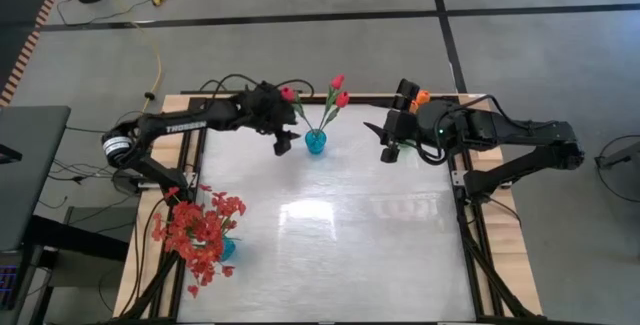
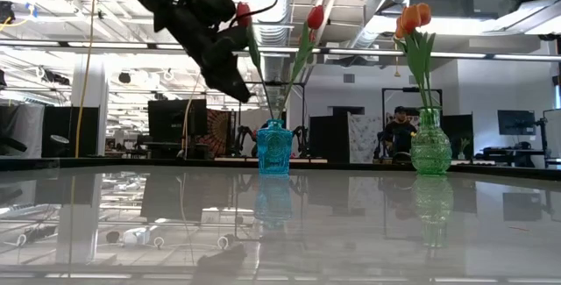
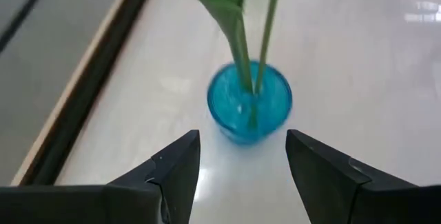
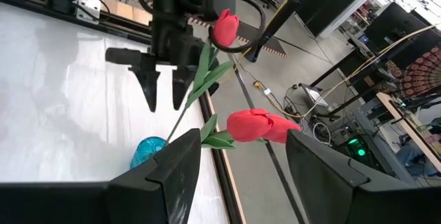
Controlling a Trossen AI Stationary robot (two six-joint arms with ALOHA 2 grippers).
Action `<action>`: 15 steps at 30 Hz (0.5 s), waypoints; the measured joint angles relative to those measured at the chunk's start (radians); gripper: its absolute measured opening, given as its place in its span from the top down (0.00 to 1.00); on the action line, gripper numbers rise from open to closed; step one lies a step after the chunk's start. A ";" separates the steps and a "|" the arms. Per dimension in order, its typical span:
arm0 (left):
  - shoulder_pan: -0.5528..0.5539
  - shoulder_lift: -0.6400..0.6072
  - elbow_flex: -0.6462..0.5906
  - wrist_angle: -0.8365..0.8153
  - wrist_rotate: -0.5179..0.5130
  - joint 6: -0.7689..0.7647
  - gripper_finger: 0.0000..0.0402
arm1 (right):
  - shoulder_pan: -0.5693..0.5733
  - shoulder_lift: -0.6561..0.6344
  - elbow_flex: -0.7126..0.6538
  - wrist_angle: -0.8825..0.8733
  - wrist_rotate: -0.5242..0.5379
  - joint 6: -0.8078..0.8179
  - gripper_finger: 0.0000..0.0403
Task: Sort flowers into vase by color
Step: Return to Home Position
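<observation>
blue vase (image 1: 316, 143) | red tulips (image 4: 251, 126) | green vase (image 2: 430, 149) | orange tulips (image 2: 412, 15) | red blossom spray (image 1: 200, 230) | green stems (image 3: 268, 31)

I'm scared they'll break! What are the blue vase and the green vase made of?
The blue vase looks like tinted glass, possibly clear plastic: light shines through it and its sides carry a pressed pattern. The green vase looks the same: see-through, shiny, with a bumpy pattern.
</observation>
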 joint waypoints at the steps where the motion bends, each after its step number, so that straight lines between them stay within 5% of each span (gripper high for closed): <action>1: 0.000 0.000 0.014 -0.037 0.000 0.009 0.49 | 0.000 0.000 0.000 0.000 0.000 0.000 0.41; 9: -0.019 -0.016 0.113 -0.348 0.011 0.036 0.49 | 0.000 0.000 0.000 -0.001 0.000 0.001 0.41; 15: -0.043 -0.121 0.119 -0.407 0.008 0.028 0.49 | 0.000 0.000 0.000 -0.005 0.000 0.000 0.41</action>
